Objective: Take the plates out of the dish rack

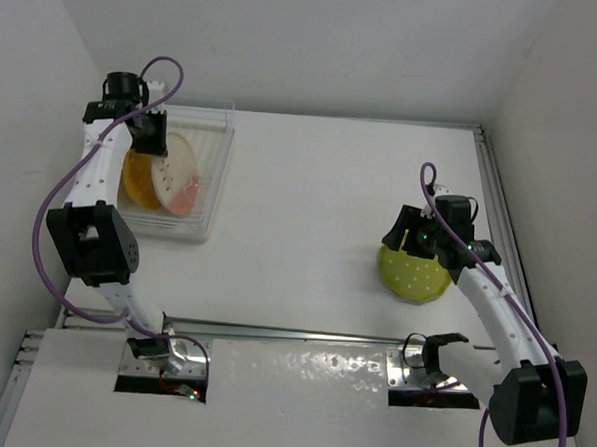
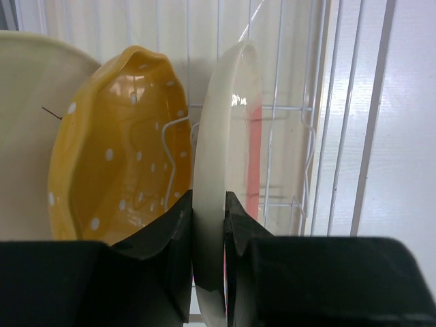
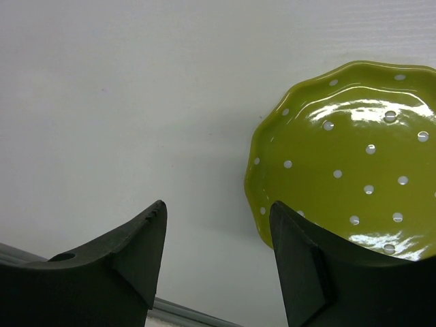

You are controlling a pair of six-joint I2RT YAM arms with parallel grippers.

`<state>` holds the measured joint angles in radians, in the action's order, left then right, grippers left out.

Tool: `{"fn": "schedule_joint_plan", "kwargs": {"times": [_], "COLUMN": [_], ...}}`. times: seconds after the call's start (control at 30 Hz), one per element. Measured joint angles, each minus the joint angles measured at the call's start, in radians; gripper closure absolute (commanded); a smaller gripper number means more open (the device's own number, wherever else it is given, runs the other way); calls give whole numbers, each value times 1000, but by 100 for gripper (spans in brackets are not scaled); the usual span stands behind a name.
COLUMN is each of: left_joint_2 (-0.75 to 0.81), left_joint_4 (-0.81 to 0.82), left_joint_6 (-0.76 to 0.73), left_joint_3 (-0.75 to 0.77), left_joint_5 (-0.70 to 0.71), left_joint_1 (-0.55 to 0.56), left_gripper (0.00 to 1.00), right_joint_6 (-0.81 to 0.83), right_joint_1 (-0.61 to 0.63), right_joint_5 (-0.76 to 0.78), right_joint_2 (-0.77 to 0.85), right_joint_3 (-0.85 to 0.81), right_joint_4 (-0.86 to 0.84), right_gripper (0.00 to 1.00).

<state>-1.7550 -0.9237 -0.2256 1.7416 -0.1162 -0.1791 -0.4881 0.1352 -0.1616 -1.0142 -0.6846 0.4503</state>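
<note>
Left gripper (image 2: 208, 204) clamped on white-and-pink plate (image 2: 228, 136) rim, plate upright in dish rack (image 1: 213, 179). Right gripper (image 3: 218, 231) jaws apart, holds nothing; green dotted plate (image 3: 354, 157) flat on table (image 3: 136, 102), at 5 o'clock from it.

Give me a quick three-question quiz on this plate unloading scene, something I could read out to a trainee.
1. True or false: the green plate stands in the dish rack.
2. Multiple choice: how many plates does the rack hold? A one, B three, C four.
3. Fill in: the left gripper is shut on the rim of the ___ plate.

Key: 1 false, it lies flat on the table near the right arm. 2 B. 3 the white-and-pink plate.
</note>
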Motion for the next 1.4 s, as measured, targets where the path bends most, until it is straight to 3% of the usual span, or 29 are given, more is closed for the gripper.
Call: {"fn": "schedule_joint_plan", "kwargs": {"times": [0.2,0.5,0.7,0.9,1.07,1.2,1.4], "left_joint_2": [-8,117,151,160,213,212,212], "left_joint_4": [-42,55,57,51,80,58,21], "left_joint_6": [-2,-1,21,34,37,29,-16], "left_joint_3": [68,86,181,249,74,-71,-160], "left_joint_5": [-8,-51,-87,-238,-312,-451,-655], "left_joint_1": [0,0,0,11,149,267,338], "left_gripper": [100,100,100,100,100,100,100], "right_joint_6": [6,17,19,19,-13,-60,-83], "right_joint_1": [0,10,58,141,197,211,254], "right_joint_5": [-1,-46,-93,-142,-200,-234,-325], "right_joint_2": [0,-10,-61,-144,-212,-295,-439], "right_joint_3": [-1,-28,-97,-194,-214,-233,-298], "right_joint_4": [0,-1,-16,-85,-246,-372,-504], "right_gripper": [39,40,39,28,24,25,28]}}
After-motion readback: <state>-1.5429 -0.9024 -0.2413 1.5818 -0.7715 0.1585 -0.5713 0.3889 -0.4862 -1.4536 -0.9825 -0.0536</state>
